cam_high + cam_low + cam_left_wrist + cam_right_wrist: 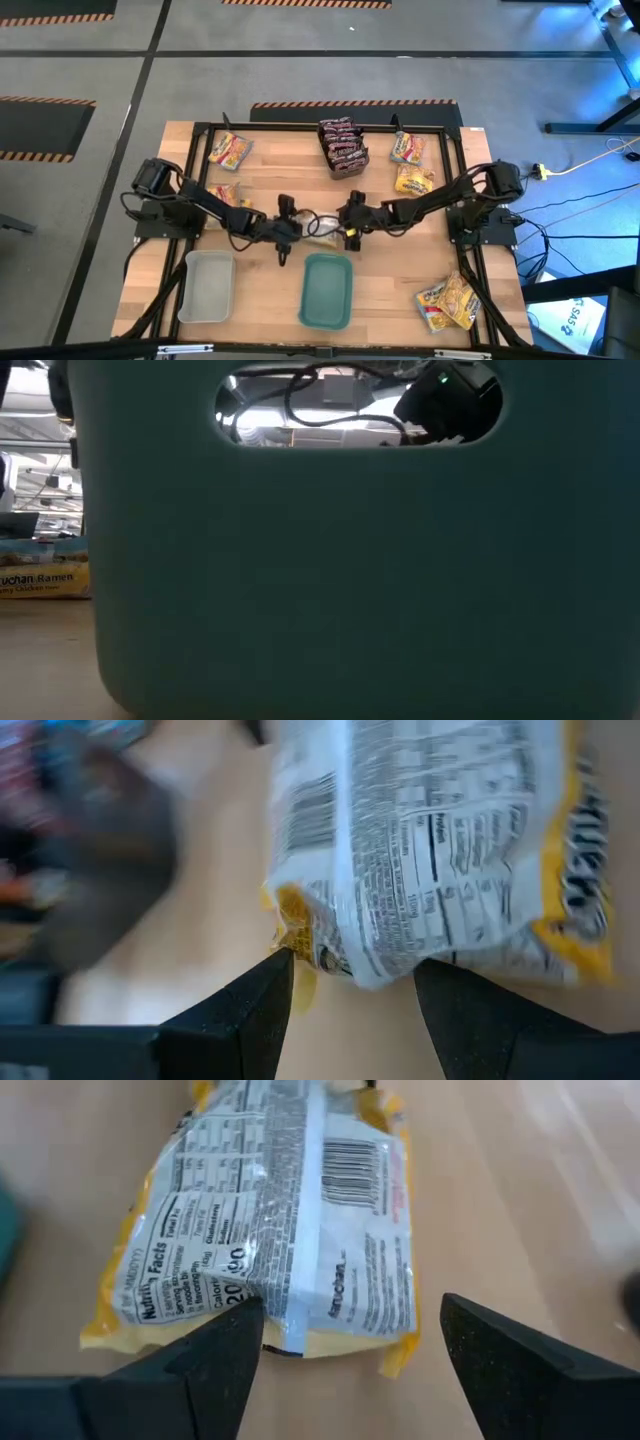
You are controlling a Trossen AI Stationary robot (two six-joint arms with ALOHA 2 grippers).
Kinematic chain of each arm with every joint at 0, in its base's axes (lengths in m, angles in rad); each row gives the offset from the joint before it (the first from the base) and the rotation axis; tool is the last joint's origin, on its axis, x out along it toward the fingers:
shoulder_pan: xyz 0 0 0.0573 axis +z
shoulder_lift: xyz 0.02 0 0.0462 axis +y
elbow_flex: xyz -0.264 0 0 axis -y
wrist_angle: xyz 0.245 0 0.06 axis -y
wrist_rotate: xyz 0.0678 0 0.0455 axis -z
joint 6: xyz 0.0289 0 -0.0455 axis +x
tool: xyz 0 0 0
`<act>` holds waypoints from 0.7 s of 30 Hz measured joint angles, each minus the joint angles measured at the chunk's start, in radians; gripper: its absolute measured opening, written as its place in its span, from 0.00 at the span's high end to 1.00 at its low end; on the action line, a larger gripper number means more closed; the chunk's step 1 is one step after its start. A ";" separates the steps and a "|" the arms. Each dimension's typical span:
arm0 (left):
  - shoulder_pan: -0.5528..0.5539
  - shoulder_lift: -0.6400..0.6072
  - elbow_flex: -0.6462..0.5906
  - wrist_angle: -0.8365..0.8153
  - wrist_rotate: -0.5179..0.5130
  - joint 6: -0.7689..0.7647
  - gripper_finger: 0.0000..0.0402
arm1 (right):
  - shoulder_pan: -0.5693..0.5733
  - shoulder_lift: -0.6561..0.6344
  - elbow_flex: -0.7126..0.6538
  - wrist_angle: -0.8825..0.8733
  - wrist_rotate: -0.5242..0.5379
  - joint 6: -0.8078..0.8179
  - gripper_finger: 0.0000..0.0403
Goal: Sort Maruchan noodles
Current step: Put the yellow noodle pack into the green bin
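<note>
Both arms meet at the middle of the bench (270, 165), and 1 yellow packet (322, 234) lies face-down between their tips, nutrition panel and barcode up.

The right pincer (345, 1342) is spread wide with nothing in it. The yellow packet (270, 1230) lies flat on the wood straight ahead of it, its near short edge just at the line between the 2 fingertips. The packet's long axis runs away from this pincer, roughly along the reach of the arm, but the fingers do not straddle its width: the left one is over its near end, the other just off its right side.

The left pincer (352, 988) is also parted, and the same packet (440, 840) sits just past its tips from the opposite end. It appears tilted or lifted there, one crinkled corner dipping into the gap; whether the fingers touch it I cannot tell.

By my judgement the 2 arms are about equally near, one at each short end. The right is squared to the packet but not yet placed to close across the width.

The teal tray (327, 290) waits near, to the front of both pincers, towards the bench's front edge.
</note>
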 joint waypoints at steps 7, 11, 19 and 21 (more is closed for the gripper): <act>0.076 0.000 0.002 -0.036 -0.082 -0.041 0.49 | -0.084 0.000 0.000 0.001 0.005 0.048 0.28; 0.083 -0.035 0.003 -0.121 -0.138 -0.052 0.49 | -0.097 -0.033 0.001 -0.056 0.008 0.018 0.28; 0.031 -0.193 0.002 -0.267 0.119 -0.241 0.49 | -0.095 -0.147 0.002 -0.226 -0.113 -0.017 0.28; 0.020 -0.210 0.003 -0.257 0.231 -0.300 0.49 | -0.095 -0.143 0.002 -0.228 -0.168 -0.036 0.28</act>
